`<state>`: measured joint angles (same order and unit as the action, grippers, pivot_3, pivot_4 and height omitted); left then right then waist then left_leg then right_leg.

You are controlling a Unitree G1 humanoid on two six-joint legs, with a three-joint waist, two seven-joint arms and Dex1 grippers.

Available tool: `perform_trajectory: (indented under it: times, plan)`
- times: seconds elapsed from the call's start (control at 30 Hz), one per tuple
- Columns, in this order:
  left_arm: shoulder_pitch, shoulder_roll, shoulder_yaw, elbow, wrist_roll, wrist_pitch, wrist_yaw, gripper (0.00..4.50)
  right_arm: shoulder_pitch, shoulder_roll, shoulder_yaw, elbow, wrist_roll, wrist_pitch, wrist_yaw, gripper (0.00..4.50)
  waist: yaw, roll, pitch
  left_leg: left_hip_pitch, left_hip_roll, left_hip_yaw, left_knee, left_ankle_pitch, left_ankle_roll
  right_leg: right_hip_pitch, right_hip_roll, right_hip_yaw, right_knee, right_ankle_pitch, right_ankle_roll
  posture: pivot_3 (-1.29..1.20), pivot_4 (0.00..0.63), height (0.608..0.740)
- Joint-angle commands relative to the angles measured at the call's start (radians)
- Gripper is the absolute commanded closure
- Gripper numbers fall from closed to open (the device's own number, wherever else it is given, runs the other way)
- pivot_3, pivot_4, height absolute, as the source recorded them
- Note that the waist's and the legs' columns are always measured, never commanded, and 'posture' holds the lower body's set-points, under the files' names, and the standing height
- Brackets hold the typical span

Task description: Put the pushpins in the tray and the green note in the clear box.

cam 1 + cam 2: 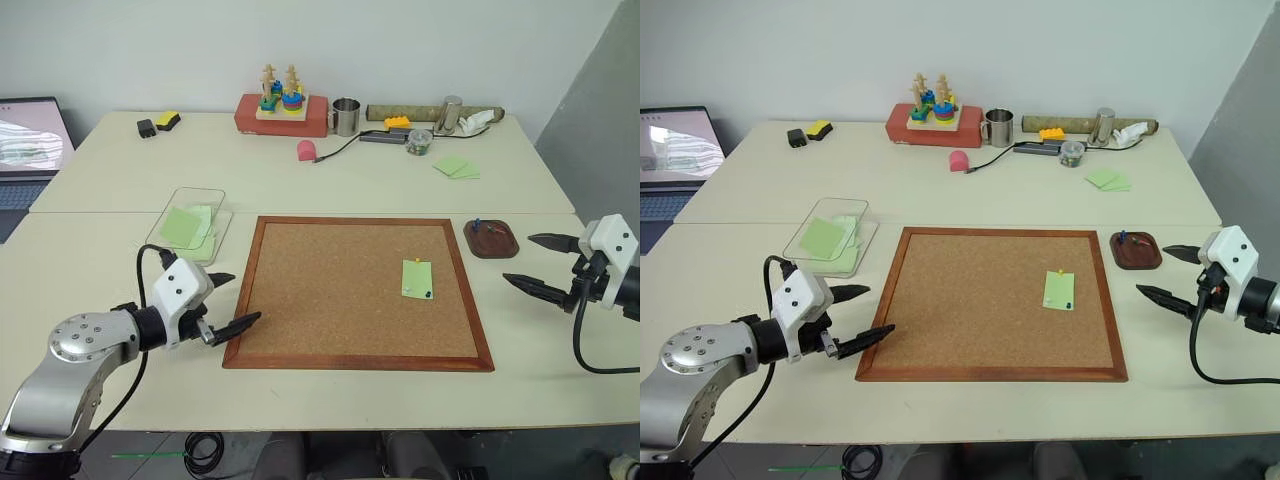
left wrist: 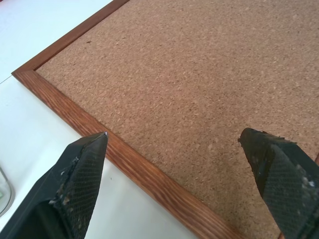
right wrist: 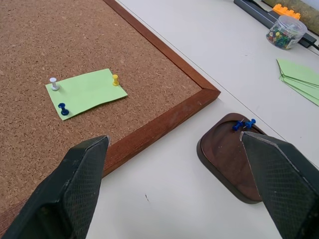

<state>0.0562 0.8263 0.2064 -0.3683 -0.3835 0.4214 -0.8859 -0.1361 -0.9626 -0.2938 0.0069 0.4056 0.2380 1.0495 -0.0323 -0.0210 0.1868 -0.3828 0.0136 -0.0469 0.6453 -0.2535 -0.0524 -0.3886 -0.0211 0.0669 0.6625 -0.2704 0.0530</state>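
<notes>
The green note (image 1: pixel 417 278) lies on the right part of the corkboard (image 1: pixel 330 290), pinned by three pushpins: a yellow one (image 3: pixel 115 78), a white one (image 3: pixel 54 82) and a blue one (image 3: pixel 63 108). The dark reddish-brown tray (image 1: pixel 495 243) sits just off the board's far right corner and holds two blue pins (image 3: pixel 244 123). The clear box (image 1: pixel 196 191) stands left of the board with green paper inside. My left gripper (image 1: pixel 243 298) is open over the board's near left corner. My right gripper (image 1: pixel 518 259) is open near the tray, right of the board. Neither holds anything.
Loose green notes (image 1: pixel 457 167), a jar of pins (image 1: pixel 420 142), a metal cup (image 1: pixel 346 116), a red box with a stacking toy (image 1: pixel 283 112) and a pink object (image 1: pixel 306 150) lie at the back of the table. A laptop (image 1: pixel 25 140) stands far left.
</notes>
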Motion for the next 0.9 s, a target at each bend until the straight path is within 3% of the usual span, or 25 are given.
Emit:
perform_trajectory:
  times: [0.03, 0.57, 0.9]
  plan:
    - [-0.008, -0.007, 0.041, -0.037, -0.02, -0.049, -0.008, 0.0, -0.01, 0.001, -0.023, 0.003, -0.008, -0.025, -0.004, 0.07, 0.0, 0.0, 0.0, 0.0, 0.0, 0.0, 0.0, 0.0, 0.0, 0.0, 0.0, 0.0, 0.0, 0.0, 0.0, 0.0, 0.15, 0.74]
    - [-0.016, 0.005, 0.022, -0.035, 0.015, -0.024, 0.023, 0.0, -0.015, 0.019, -0.017, 0.023, -0.063, -0.107, -0.033, 0.07, 0.0, 0.0, 0.0, 0.0, 0.0, 0.0, 0.0, 0.0, 0.0, 0.0, 0.0, 0.0, 0.0, 0.0, 0.0, 0.0, 0.15, 0.74]
    - [-0.105, -0.01, 0.001, 0.003, 0.014, -0.006, 0.039, 0.0, -0.013, 0.015, -0.026, 0.029, -0.063, -0.111, -0.024, 0.07, 0.0, 0.0, 0.0, 0.0, 0.0, 0.0, 0.0, 0.0, 0.0, 0.0, 0.0, 0.0, 0.0, 0.001, -0.001, 0.0, 0.15, 0.74]
